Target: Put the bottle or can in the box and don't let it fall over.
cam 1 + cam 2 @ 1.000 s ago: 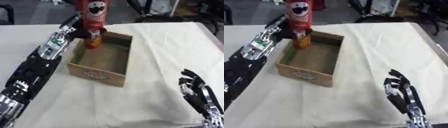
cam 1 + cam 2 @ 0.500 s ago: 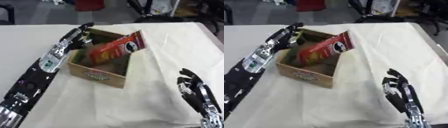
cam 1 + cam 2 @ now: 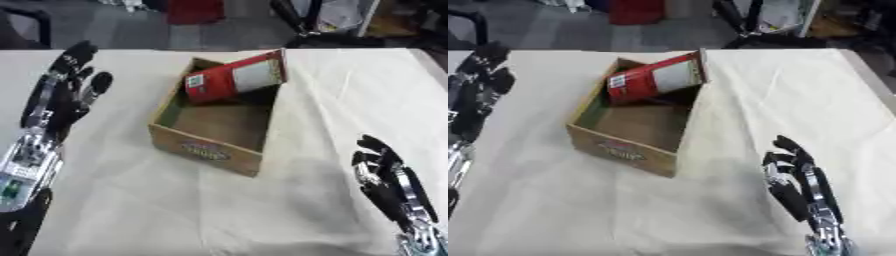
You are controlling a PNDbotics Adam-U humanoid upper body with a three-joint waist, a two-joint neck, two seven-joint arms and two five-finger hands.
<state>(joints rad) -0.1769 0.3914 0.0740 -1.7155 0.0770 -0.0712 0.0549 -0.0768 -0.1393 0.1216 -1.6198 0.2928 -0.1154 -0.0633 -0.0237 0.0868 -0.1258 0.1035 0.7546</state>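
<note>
Cream cloth point(image 3: 175, 210) covers the whole tabletop, creased in soft folds, and beyond its far edge lie a dark floor, black legs of chairs or stands and something red. One open cardboard box point(image 3: 206, 150) sits on the cloth, set askew so that a corner points toward the robot; its near wall carries a printed emblem in red and green, but the writing on it is too blurred to read. Inside the box is a single can point(image 3: 232, 82) — a red tube with a pale panel on its side and a small white label near its lower end, none of it legible. The can is not upright: it lies at a shallow slant across the far part of the box, its lower end down against the far-left inner wall and its upper end propped on the far-right rim, poking a little above it. Nothing else shows in the box; the brown floor nearer the emblem is bare, with a greenish tint along the left inner wall. Two robot hands are in view. The left hand point(image 3: 74, 82) is well to the left of the box, clear of it and of the can, its fingers spread and straight, holding nothing. The right hand point(image 3: 794, 182) stands near the lower right corner, to the right of the box and nearer the robot — fingers up, relaxed and apart, also holding nothing.
</note>
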